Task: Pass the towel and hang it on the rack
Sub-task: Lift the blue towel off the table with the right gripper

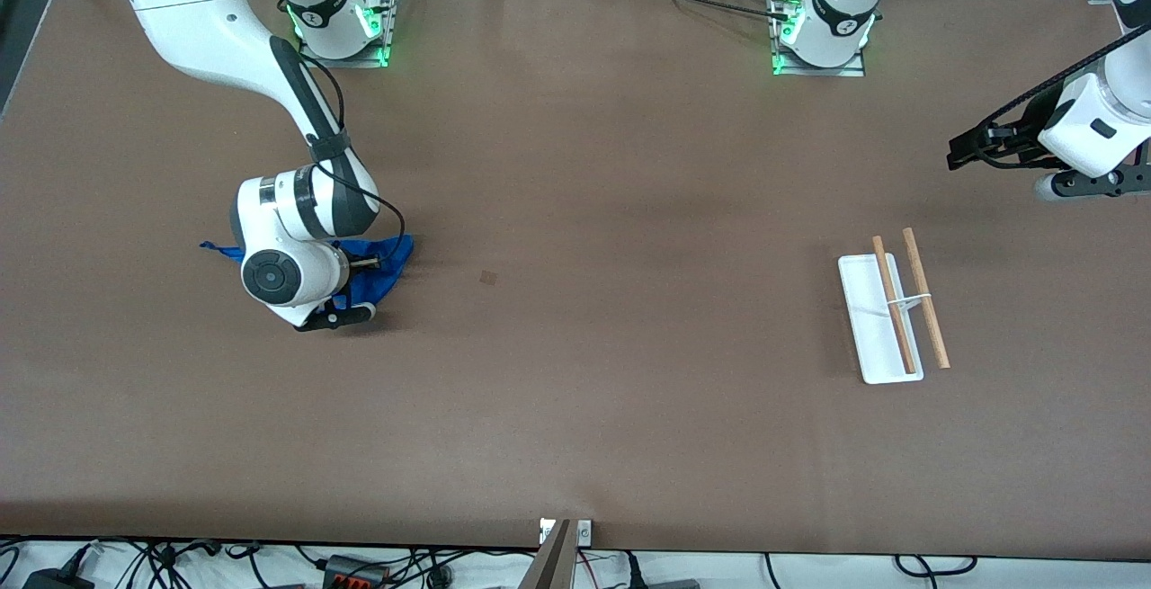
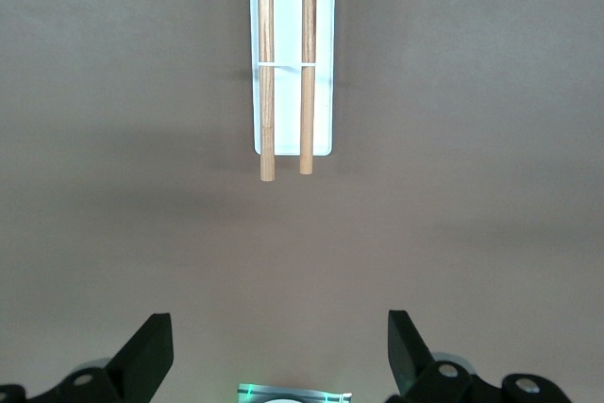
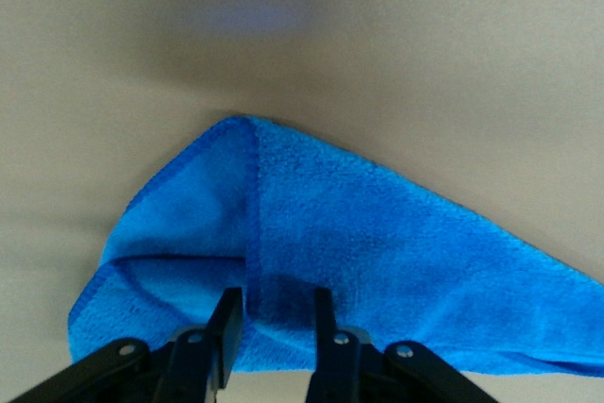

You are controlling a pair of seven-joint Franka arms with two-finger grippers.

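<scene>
I am working on the blue towel (image 1: 382, 270), which is lying bunched up on the brown table (image 1: 575, 391) near the right arm's end. My right pincer (image 3: 278, 327) is down on the towel, and its 2 fingers (image 3: 226, 327) are standing narrow with a fold of the cloth between them. They are squeezing in on it, but I do not think the pinch is firm yet. To do this step well, I am thinking I should finish the squeeze until the fold is tight, and only then lift. I should be lifting slowly and straight up, so the cloth is not slipping out. A thick fold is easier to keep than a thin edge, so I am keeping to the fold. My left pincer (image 2: 274, 356) is waiting up in the air over the left arm's end of the table, with its fingers spread wide and nothing in them. The rack (image 1: 890, 310) is standing on the table toward the left arm's end, well apart from the towel. Its 2 wooden rods (image 2: 267, 63) are bare. The towel needs to be hanging free before I pass it over.
</scene>
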